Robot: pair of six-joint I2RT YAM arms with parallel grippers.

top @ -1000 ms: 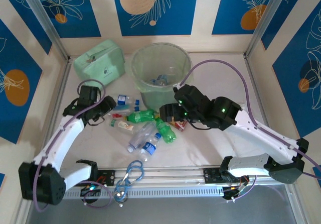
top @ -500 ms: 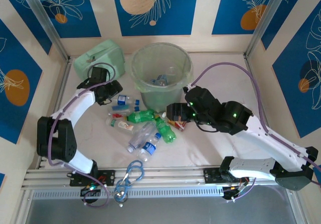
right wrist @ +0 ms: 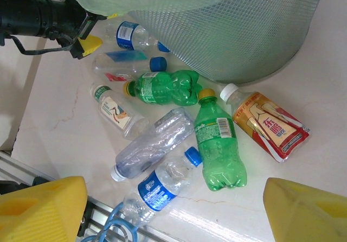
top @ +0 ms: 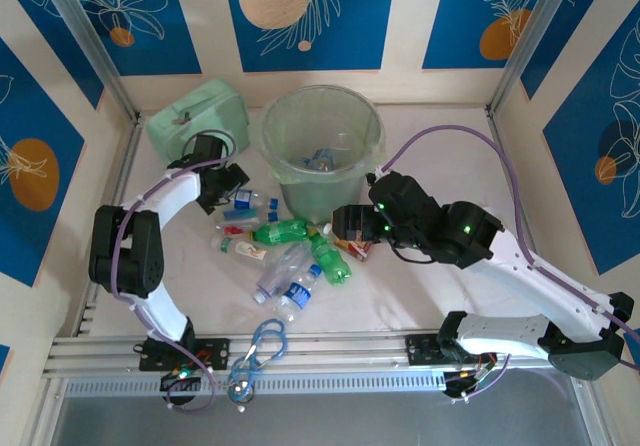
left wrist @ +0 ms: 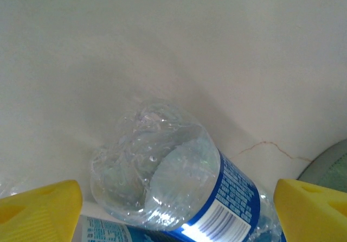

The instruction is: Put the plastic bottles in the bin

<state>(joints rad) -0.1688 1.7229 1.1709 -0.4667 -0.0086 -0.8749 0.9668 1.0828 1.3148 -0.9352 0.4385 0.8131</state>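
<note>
Over a bottle [left wrist: 168, 182], left hand [top: 230, 180] agape.

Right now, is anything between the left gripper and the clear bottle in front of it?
Nothing visible. In the left wrist view the left gripper is open, yellow fingers either side of the clear blue-labelled bottle, which lies base-first straight ahead, the gap unobstructed.

Bright, even light; soft shadows; glare on the clear bottle [left wrist: 168, 182]; left wrist view perhaps slightly blurred.
</note>
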